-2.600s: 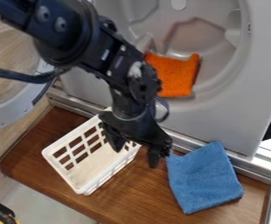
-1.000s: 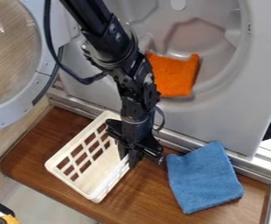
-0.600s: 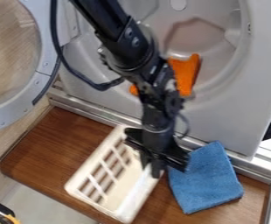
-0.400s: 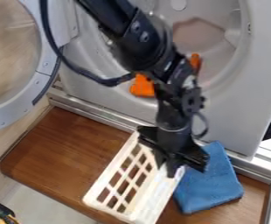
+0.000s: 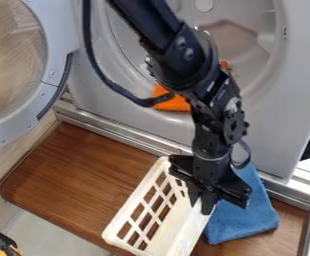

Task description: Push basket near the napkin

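Round-window door: off on my far left there's this pale grey door (image 5: 49,75), hanging over the brown wooden board (image 5: 84,170).
Bottom left corner: some black and yellow thing (image 5: 1,242) pokes in, can't say what it is.
White plastic basket: sits low on the board, right of its middle, running at a slant with the near end cut off by the bottom edge of my view. The basket (image 5: 174,232) has squarish holes all down its left wall and a pale, solid-looking floor inside.
Grey round recess: that's the big hollow (image 5: 241,40) behind my arm (image 5: 178,45). There's an orange cloth (image 5: 174,104) in it, and the arm covers a good bit of that.
Gripper: I've got the gripper (image 5: 201,207) hanging down at the basket's upper right part, right by the wall. Honestly can't tell from here how far open it is, but it's pinching the plastic.
Blue napkin: lies on the board just right of the basket. The napkin (image 5: 244,217) is partly hidden by my gripper, and I can't tell if the two actually touch.
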Action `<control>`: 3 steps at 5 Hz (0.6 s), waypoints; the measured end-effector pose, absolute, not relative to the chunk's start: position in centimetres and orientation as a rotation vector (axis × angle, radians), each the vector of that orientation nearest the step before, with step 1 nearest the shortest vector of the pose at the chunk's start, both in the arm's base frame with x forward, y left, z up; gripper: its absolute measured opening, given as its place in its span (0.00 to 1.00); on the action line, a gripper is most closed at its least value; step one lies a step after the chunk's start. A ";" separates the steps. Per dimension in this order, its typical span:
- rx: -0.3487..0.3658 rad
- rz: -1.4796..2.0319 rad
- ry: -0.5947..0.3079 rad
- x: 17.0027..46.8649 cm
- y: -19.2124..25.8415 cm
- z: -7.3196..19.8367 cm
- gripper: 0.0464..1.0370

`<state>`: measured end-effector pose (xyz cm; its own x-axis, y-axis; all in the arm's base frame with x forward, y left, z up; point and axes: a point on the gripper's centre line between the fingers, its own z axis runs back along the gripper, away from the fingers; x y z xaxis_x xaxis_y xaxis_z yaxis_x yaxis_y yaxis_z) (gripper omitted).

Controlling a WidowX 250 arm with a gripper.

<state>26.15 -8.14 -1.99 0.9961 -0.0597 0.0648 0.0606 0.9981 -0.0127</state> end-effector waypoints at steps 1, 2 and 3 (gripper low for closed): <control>0.032 -0.039 -0.047 26.2 -6.0 -2.1 0.04; 0.013 -0.046 -0.056 26.2 -5.6 -2.4 0.04; 0.031 -0.100 -0.046 26.4 -5.5 -3.0 0.04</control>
<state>26.43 -5.52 -3.02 0.9940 -0.1006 0.0441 0.0992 0.9945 0.0331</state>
